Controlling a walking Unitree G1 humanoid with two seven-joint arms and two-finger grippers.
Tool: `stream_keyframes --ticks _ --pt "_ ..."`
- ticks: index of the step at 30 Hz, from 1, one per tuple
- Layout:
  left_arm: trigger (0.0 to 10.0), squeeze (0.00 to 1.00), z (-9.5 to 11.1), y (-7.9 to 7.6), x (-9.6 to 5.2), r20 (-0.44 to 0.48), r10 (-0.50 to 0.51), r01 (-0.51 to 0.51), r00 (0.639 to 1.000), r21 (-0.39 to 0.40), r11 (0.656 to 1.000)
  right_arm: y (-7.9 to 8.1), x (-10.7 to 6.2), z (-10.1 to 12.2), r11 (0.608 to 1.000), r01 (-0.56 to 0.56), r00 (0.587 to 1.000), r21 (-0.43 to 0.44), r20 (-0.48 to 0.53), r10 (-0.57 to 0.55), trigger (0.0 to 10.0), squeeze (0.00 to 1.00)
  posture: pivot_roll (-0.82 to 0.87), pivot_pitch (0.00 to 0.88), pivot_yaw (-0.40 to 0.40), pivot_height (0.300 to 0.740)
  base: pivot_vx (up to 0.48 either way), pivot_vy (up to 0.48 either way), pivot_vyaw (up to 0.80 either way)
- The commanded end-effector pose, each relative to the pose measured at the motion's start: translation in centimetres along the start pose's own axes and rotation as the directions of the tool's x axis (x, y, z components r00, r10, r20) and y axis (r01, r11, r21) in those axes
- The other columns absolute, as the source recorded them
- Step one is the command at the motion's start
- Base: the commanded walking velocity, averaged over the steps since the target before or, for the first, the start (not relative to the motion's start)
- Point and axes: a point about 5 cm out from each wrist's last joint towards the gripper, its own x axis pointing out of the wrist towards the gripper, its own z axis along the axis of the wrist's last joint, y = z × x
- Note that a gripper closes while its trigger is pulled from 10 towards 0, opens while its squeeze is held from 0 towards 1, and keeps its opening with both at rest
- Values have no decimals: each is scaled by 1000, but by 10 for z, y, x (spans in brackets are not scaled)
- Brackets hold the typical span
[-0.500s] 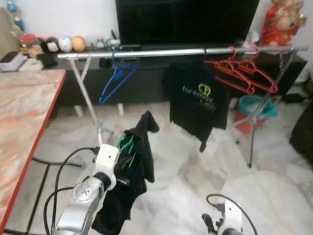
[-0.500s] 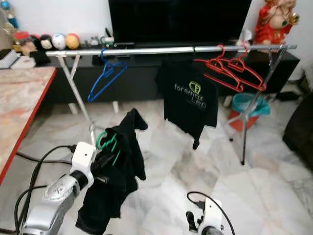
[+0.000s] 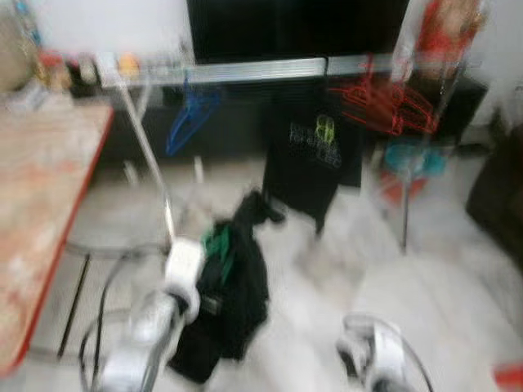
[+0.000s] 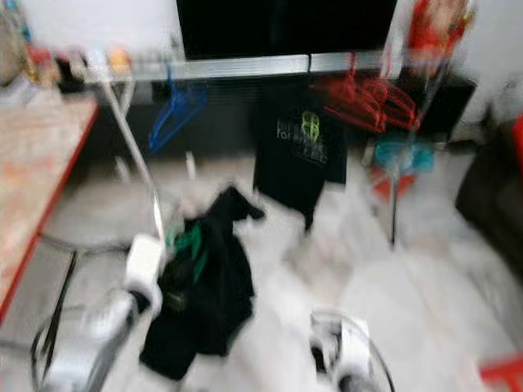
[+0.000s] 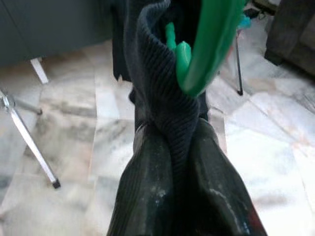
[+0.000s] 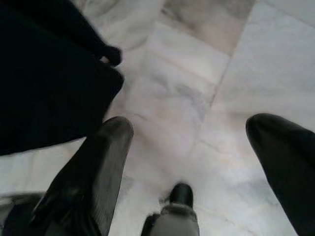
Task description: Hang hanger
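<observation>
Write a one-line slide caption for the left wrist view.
Left end effector shut on a green hanger draped with a dark garment, above the marble floor.

Glossy green plastic hanger (image 5: 211,44) wrapped in black ribbed cloth garment (image 5: 162,123), smooth veined marble floor (image 6: 206,88) with a soft sheen, bright polished metal rail (image 3: 245,72), matt black T-shirt (image 3: 310,155) with printed logo, smooth black fingers (image 6: 93,172) faintly shiny.

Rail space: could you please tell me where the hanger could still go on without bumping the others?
The rail is bare between the blue hanger and the black T-shirt. Right of the shirt it is crowded with red hangers. The left gripper holds the green hanger with its dark garment.
</observation>
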Motion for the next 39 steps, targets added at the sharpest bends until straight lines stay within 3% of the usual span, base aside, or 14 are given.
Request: stream_keyframes --ticks 1,8,9,11,17,19,22,28,30,31,35,36,38,39 --pt "10000 0 11 3 1 41 5 -6 999 30 1000 0 0 4 1000 -10 999 -12 36 10 10000 0 83 0 -36 740 -274 0 0" --pt "10000 0 12 3 2 44 4 -5 999 31 1000 2 0 10 999 -41 995 -19 94 42 10000 0 76 0 -34 740 -273 0 0" --pt "10000 0 13 3 2 46 3 -4 999 30 1000 30 10 69 993 -105 953 -62 277 118 10000 0 76 0 -34 740 -277 0 0" --pt "10000 0 14 3 3 48 2 -3 999 32 999 43 11 99 987 -134 912 -90 377 158 10000 0 76 0 -34 740 -261 0 0" --pt "10000 0 20 4 3 58 -2 -1 998 48 999 46 7 120 980 -155 868 -126 456 196 10000 0 72 0 -30 740 -41 0 0" --pt "10000 0 25 5 4 64 -4 1 998 50 999 49 3 134 977 -175 829 -124 516 214 10000 0 65 0 -27 740 0 0 0" --pt "10000 0 32 4 7 69 -29 25 997 56 998 57 -2 146 945 -265 786 -192 524 327 10000 0 63 0 -25 740 0 0 0" --pt "10000 0 50 -4 14 59 -122 117 991 91 989 63 -13 161 812 -383 727 -441 399 559 10000 0 63 0 -24 740 0 0 0" --pt "10000 0 53 -5 16 49 -133 128 990 95 987 64 -13 162 779 -420 728 -466 339 596 10000 0 64 0 -24 740 0 0 0" --pt "10000 0 56 -7 16 47 -163 158 986 87 984 63 -14 162 735 -417 730 -535 284 621 10000 0 64 0 -23 740 0 0 0" --pt "10000 0 65 -10 19 -23 -219 220 976 91 971 62 -21 163 636 -535 680 -556 165 715 10000 0 74 0 -27 740 0 0 0" --pt "10000 0 65 -10 19 -23 -219 220 976 91 971 62 -21 163 636 -535 680 -556 165 715 10000 0 74 0 -27 740 0 0 0" --pt "10000 0 75 -13 21 -59 -258 262 964 66 963 64 -29 155 528 -622 625 -578 40 780 10000 0 79 0 -28 740 0 0 0" --pt "10000 0 77 -13 22 -67 -262 266 963 75 961 64 -30 154 514 -634 618 -578 22 786 10000 0 79 0 -28 740 0 0 0"
